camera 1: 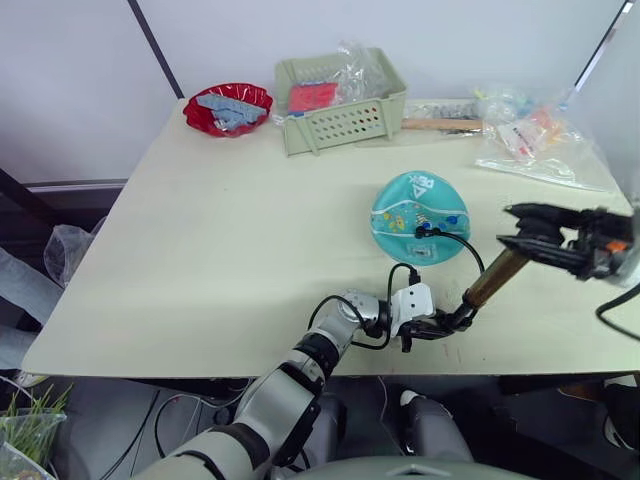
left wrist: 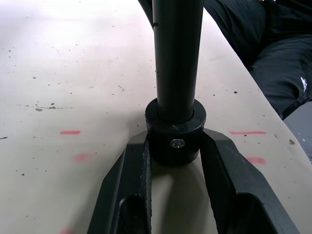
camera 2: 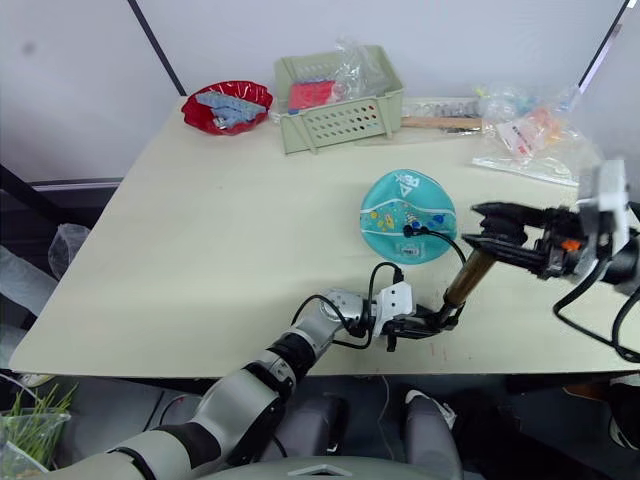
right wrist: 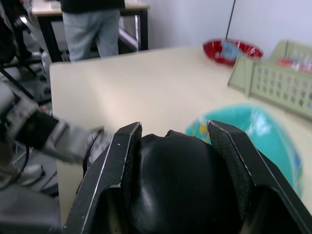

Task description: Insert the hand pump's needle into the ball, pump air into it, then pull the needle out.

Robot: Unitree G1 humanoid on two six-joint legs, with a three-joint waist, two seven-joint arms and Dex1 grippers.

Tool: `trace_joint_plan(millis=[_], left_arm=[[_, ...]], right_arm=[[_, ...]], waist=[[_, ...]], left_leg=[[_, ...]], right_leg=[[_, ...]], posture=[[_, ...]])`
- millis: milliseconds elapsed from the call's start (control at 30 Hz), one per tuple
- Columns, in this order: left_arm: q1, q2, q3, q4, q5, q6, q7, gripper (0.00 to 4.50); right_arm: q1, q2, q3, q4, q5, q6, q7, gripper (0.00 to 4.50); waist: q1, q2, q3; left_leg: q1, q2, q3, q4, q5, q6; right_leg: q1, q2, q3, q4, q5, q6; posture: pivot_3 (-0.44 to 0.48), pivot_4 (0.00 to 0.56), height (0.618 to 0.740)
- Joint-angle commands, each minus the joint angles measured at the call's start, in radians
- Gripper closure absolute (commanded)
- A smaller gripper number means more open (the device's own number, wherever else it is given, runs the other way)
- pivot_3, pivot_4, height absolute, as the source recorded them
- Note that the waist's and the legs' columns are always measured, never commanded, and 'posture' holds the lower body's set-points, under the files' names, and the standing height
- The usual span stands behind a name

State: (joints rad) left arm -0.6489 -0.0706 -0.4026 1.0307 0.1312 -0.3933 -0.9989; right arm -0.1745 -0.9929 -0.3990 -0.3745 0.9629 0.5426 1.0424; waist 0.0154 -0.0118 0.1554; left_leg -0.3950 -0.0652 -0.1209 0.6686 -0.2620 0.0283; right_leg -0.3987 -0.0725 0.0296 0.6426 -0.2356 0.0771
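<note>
Nearest me, at the front edge of the table (camera 1: 200,250), my left tool (camera 1: 437,325) has its two fingers closed around the black base cap of the hand pump (camera 1: 494,279); the left wrist view shows both fingers pressed against that cap, with the barrel rising straight out between them. From there the bronze barrel slants up and to the right, to where my right tool (camera 1: 520,232) is clamped on the black handle end, the rounded knob seated between its fingers.

Just beyond the pump, the teal ball (camera 1: 420,215) lies on the table as a slack dome. The thin black hose (camera 1: 465,246) loops from the pump over to the needle (camera 1: 424,231), whose black fitting sits on the ball's near side; it looks already seated, though I cannot see the pin itself.

I judge this to be the pumping step. To do it well I would keep the left grip firm and still, and drive the handle strictly along the barrel's axis. Any sideways pull risks tugging the hose and levering the needle out.
</note>
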Motion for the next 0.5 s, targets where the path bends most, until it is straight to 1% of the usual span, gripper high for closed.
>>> trace_joint_plan(millis=[33, 167, 333, 367, 433, 500], left_arm=[[0.021, 0.012, -0.017, 0.035, 0.032, 0.003, -0.008, 3.52], [0.020, 0.008, -0.015, 0.040, 0.033, 0.017, -0.003, 3.52], [0.015, 0.008, -0.021, 0.046, 0.042, 0.024, -0.001, 3.52], [0.015, 0.008, -0.023, 0.046, 0.044, 0.022, 0.002, 3.52], [0.017, 0.008, -0.024, 0.044, 0.044, 0.031, -0.006, 3.52], [0.020, 0.007, -0.025, 0.039, 0.045, 0.031, -0.010, 3.52]], right_arm=[[-0.093, -0.057, -0.126, -0.014, 0.105, 0.046, -0.014, 2.83], [-0.149, -0.090, -0.145, 0.004, 0.138, 0.103, -0.018, 2.83], [-0.186, -0.099, -0.145, 0.006, 0.175, 0.153, -0.038, 2.83], [-0.177, -0.088, -0.136, 0.000, 0.164, 0.154, -0.043, 2.83], [-0.113, -0.078, -0.104, -0.024, 0.097, 0.139, -0.009, 2.83], [-0.030, -0.055, -0.055, -0.049, 0.019, 0.117, -0.009, 2.83]], waist=[[0.000, 0.001, 0.000], [0.000, 0.001, 0.000], [0.000, 0.002, 0.000], [0.000, 0.002, 0.001], [0.000, 0.002, 0.000], [0.000, 0.001, 0.000]], left_leg=[[0.000, 0.000, 0.000, 0.000, 0.000, 0.000], [-0.001, 0.000, 0.000, 0.000, 0.000, 0.000], [-0.002, 0.000, 0.001, 0.000, 0.000, 0.000], [-0.002, 0.000, 0.000, 0.000, 0.000, 0.000], [-0.003, 0.000, 0.000, 0.000, 0.000, 0.000], [-0.002, 0.000, 0.000, 0.000, 0.000, 0.000]], right_leg=[[0.000, 0.000, 0.000, 0.000, 0.000, 0.000], [-0.001, 0.000, 0.000, 0.000, 0.000, 0.000], [-0.002, -0.001, 0.000, 0.000, 0.000, 0.000], [-0.002, -0.001, 0.000, 0.000, 0.000, 0.000], [-0.002, -0.001, 0.000, 0.000, 0.000, 0.000], [-0.002, 0.000, -0.001, 0.000, 0.000, 0.000]], posture=[[0.000, 0.150, 0.740], [0.000, 0.150, 0.740], [0.000, 0.150, 0.740], [0.000, 0.150, 0.740], [0.000, 0.150, 0.740], [0.000, 0.150, 0.740]])
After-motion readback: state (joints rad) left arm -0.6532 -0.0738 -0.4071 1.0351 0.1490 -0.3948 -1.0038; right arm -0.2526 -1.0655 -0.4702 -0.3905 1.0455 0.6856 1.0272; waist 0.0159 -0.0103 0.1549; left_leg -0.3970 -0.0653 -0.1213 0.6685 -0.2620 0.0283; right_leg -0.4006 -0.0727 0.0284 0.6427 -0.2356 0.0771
